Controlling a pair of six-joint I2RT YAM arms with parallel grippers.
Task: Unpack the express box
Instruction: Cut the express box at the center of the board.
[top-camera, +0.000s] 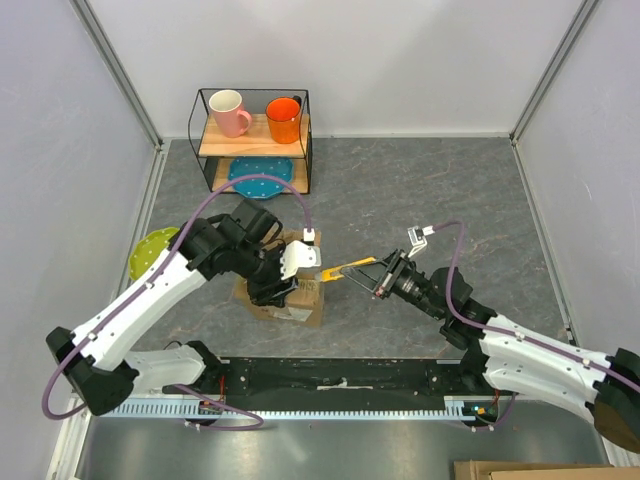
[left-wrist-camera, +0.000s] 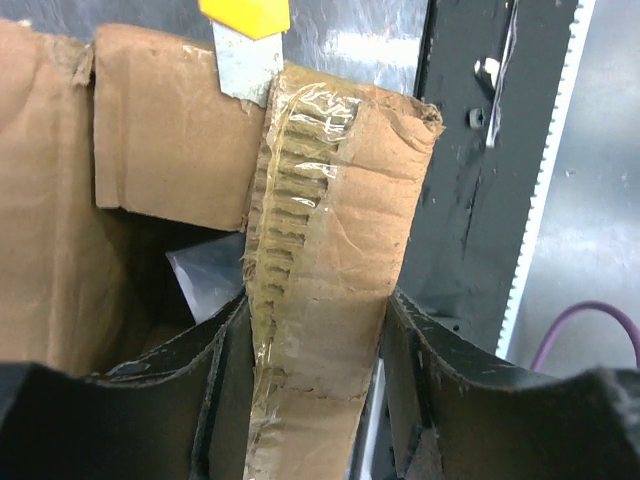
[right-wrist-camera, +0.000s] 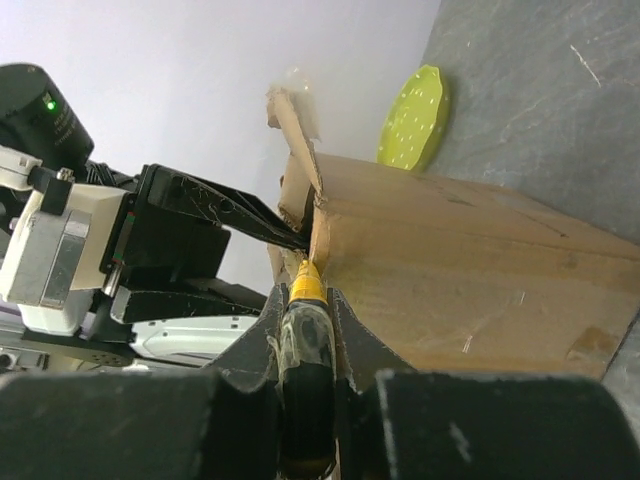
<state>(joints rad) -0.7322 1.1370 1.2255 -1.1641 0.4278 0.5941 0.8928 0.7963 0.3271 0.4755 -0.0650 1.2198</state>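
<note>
fingers of the left gripper (left-wrist-camera: 315, 345), half spread, pinch an upright taped flap (left-wrist-camera: 340, 200) of the express box (top-camera: 300, 308), which sits on the table (top-camera: 450, 200) between the arms. right gripper (right-wrist-camera: 305, 300), nearly closed, clasps a yellow utility knife (right-wrist-camera: 305, 345), blade against that flap.

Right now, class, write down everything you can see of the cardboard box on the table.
The express box is brown corrugated cardboard, standing on the grey table between the arms. Its top is partly open: one flap, edged with torn clear tape, stands up, pinched in the left gripper. The blade of the yellow knife, held by the right gripper, meets that flap's edge. Something pale and glossy shows inside.
</note>
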